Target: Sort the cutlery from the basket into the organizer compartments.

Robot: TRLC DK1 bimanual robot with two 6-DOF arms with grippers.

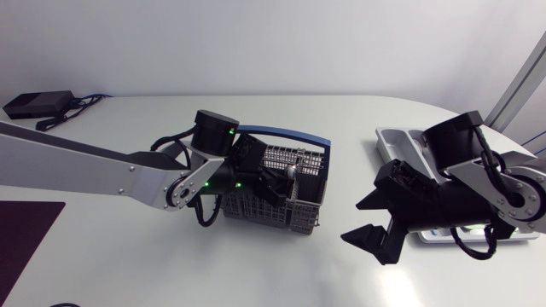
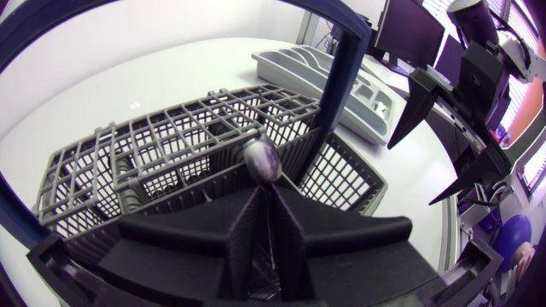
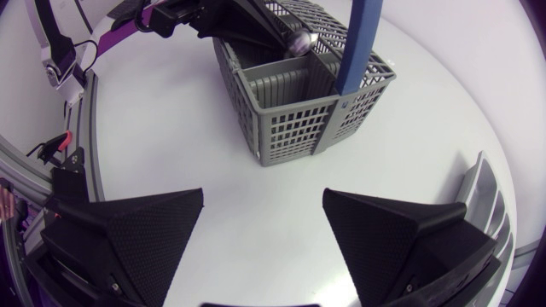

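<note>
Right pincer (image 3: 264,194) agape near basket (image 3: 290,128) edge, left pincer (image 2: 269,198) gripping, perhaps, spoon (image 2: 262,159)

A: Work surface?
B: White, smooth, round-edged table (image 1: 256,273), slightly glossy. Lit softly and evenly from above; pale, blurred shadows on the top.
A: Far left corner?
B: Small black rectangular box (image 1: 34,104), lying flat. Thin black cables (image 1: 85,101) trailing from it near the rear edge.
A: Near left side?
B: Dark purple flat mat (image 1: 24,234), lying on the tabletop, well apart from the box.
</note>
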